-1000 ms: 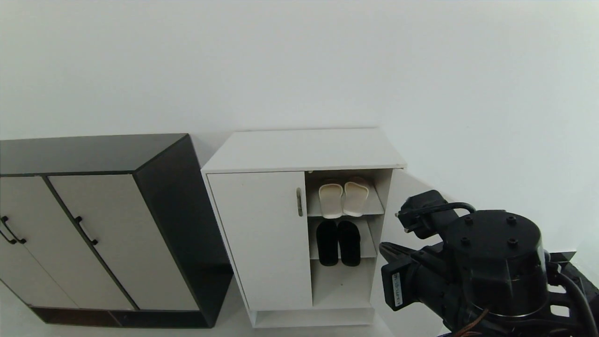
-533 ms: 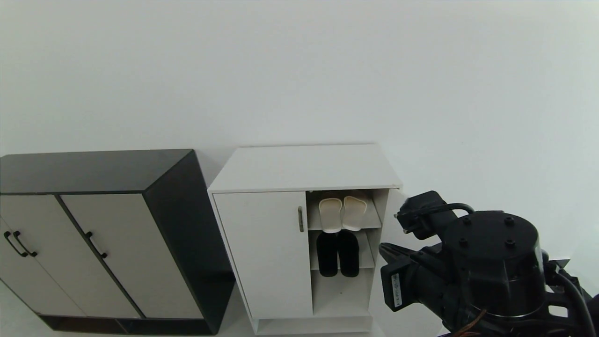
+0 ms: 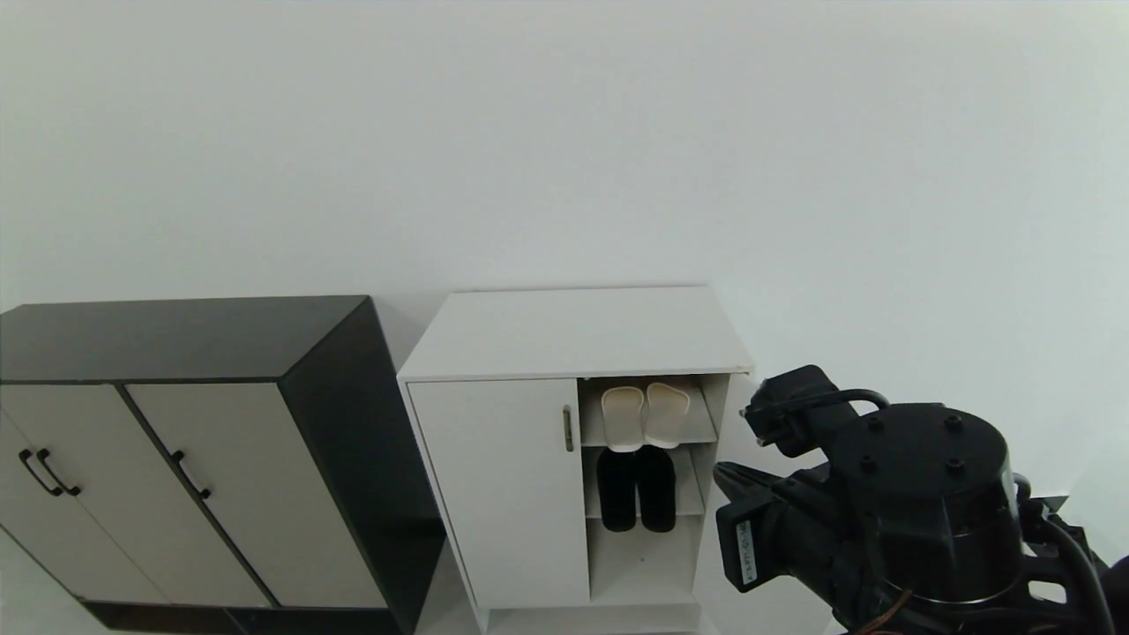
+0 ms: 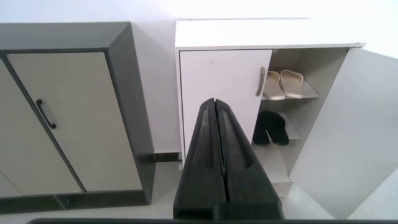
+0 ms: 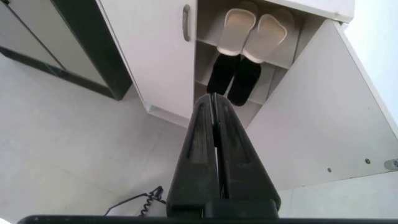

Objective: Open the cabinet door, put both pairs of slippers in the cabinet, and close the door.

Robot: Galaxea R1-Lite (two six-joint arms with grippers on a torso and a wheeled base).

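The white cabinet (image 3: 573, 335) stands against the wall, its left door (image 3: 498, 489) closed and its right door (image 4: 348, 137) swung wide open. A cream pair of slippers (image 3: 645, 414) lies on the top shelf, and a black pair (image 3: 637, 498) lies on the shelf below. The lowest compartment holds nothing. My left gripper (image 4: 215, 102) is shut and empty, well back from the cabinet front. My right gripper (image 5: 213, 98) is also shut and empty, above the floor in front of the open side, near the open door (image 5: 323, 124). Both pairs show there too: cream slippers (image 5: 252, 31), black slippers (image 5: 235, 76).
A black cabinet with three beige doors (image 3: 176, 441) stands directly left of the white one. Pale floor (image 5: 74, 155) lies in front of both, with a coiled cable (image 5: 140, 202) on it near me.
The head camera has moved: both cabinets now sit lower and a little smaller in the picture. The slippers, the doors and the right arm keep their places.
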